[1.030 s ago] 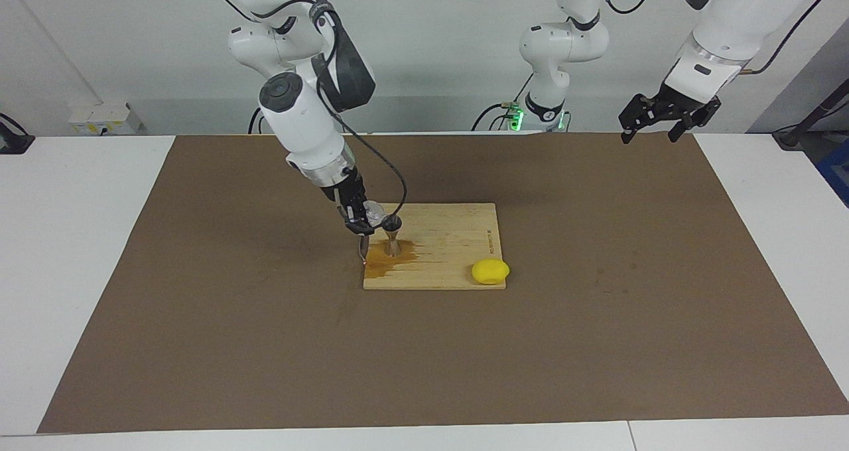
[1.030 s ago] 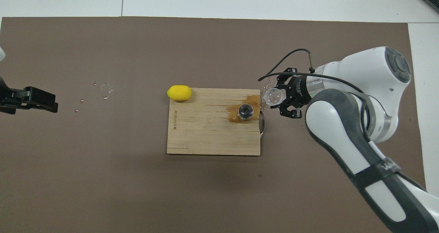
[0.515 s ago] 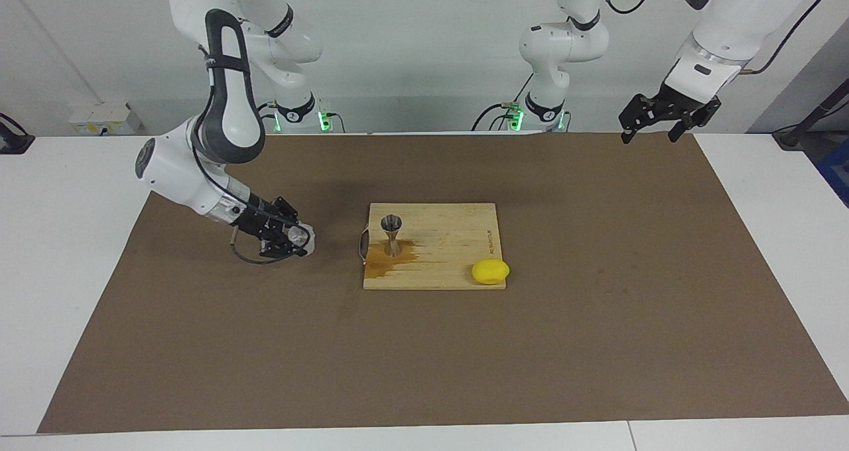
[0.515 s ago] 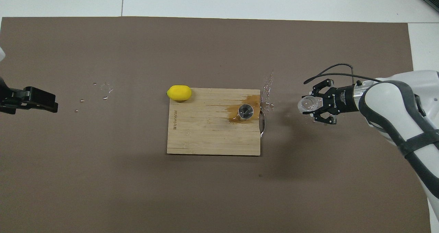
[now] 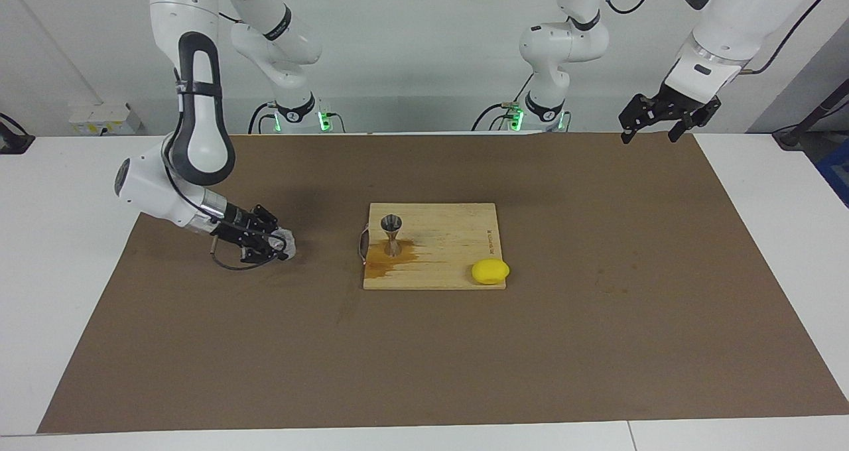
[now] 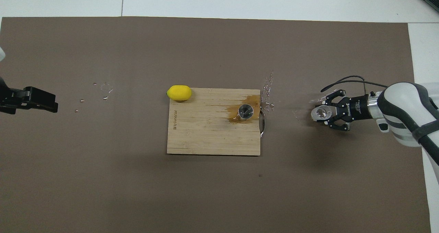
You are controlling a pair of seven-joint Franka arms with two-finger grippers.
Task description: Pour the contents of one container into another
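Facing view: right end effector (image 5: 277, 243) low over the brown mat (image 5: 597, 345) toward the right arm's end of the worktop (image 5: 60, 192), clamped on the small clear glass cup (image 5: 284, 241), cup roughly upright with its mouth facing up. Well apart from it, on the wooden cutting board (image 5: 451, 239), the silver jigger (image 5: 391, 234) upright near the board's handle end, standing in a brown wet stain (image 5: 388, 257). Yellow lemon (image 5: 490, 271) at the board's corner farther from the robots, toward the left arm's end — touching the board edge. Nothing between cup and jigger but mat, scattered droplets and the board's metal handle (image 5: 362, 243).

Left end effector (image 5: 666, 116) waiting high over the mat's edge at the left arm's end, fingers spread apart and holding nothing.

Overhead view adds what the other hides: straight down into the cup's mouth (image 6: 320, 113) between the fingers of the right end effector (image 6: 325, 112), into the jigger's open top (image 6: 245, 111), plus scattered droplets (image 6: 268, 89) on the mat just beside the handle end and another small splash (image 6: 104, 87) toward the left arm's end. Left end effector (image 6: 37, 99) only partly in frame there.
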